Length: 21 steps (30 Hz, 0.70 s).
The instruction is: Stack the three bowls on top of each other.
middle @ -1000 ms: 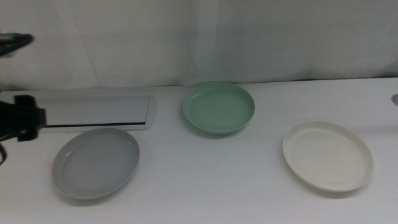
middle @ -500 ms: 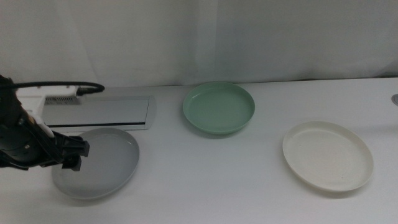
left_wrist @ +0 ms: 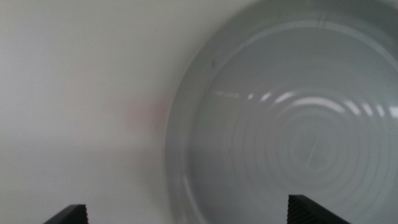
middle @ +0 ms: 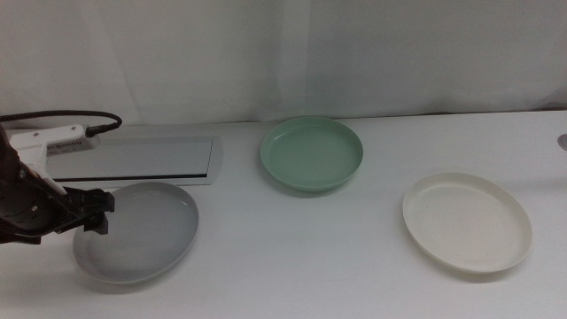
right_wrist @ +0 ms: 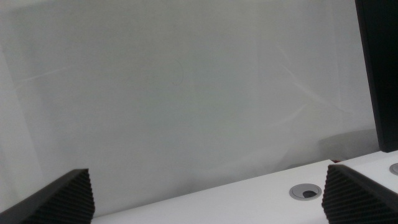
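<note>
Three bowls rest apart on the white table: the grey bowl (middle: 142, 232) at front left, the mint green bowl (middle: 312, 153) at the back middle, and the white bowl (middle: 467, 221) at the right. My left gripper (middle: 96, 214) hovers at the grey bowl's left rim. In the left wrist view the left gripper (left_wrist: 186, 214) is open wide, with the grey bowl's (left_wrist: 298, 124) rim between the jaw tips and nothing gripped. My right gripper (right_wrist: 205, 196) waits out of the middle view, open and facing a white curtain.
A flat silver panel (middle: 133, 159) lies behind the grey bowl, close to my left arm. A round cable hole (right_wrist: 305, 191) sits in the table near the right gripper, and a dark upright edge (right_wrist: 379, 74) stands beside it.
The left arm came in from the left edge to the grey bowl's left rim, moving down. The bowls have not moved.
</note>
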Motion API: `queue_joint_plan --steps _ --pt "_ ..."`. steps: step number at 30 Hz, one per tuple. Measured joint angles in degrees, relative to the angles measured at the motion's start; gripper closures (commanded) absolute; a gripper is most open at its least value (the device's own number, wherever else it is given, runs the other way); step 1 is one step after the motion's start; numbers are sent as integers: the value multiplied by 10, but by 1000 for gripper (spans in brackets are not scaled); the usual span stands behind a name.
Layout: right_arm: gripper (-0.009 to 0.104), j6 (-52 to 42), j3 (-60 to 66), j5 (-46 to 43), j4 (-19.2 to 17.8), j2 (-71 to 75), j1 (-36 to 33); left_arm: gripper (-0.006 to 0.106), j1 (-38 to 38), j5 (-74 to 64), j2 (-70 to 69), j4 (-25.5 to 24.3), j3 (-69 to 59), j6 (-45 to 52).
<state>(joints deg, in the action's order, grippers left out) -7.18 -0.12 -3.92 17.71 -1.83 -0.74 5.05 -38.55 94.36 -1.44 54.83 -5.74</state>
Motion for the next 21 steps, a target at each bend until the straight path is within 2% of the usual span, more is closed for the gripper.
queue_joint_plan --steps 13,19,21 --pt "-8 0 0 0 1 0 0 19 0 49 65 4 1 11" --pt "-8 0 0 -1 1 0 0 28 0 64 90 4 1 11" --pt "-8 3 0 -1 6 0 0 35 0 65 96 6 1 11"
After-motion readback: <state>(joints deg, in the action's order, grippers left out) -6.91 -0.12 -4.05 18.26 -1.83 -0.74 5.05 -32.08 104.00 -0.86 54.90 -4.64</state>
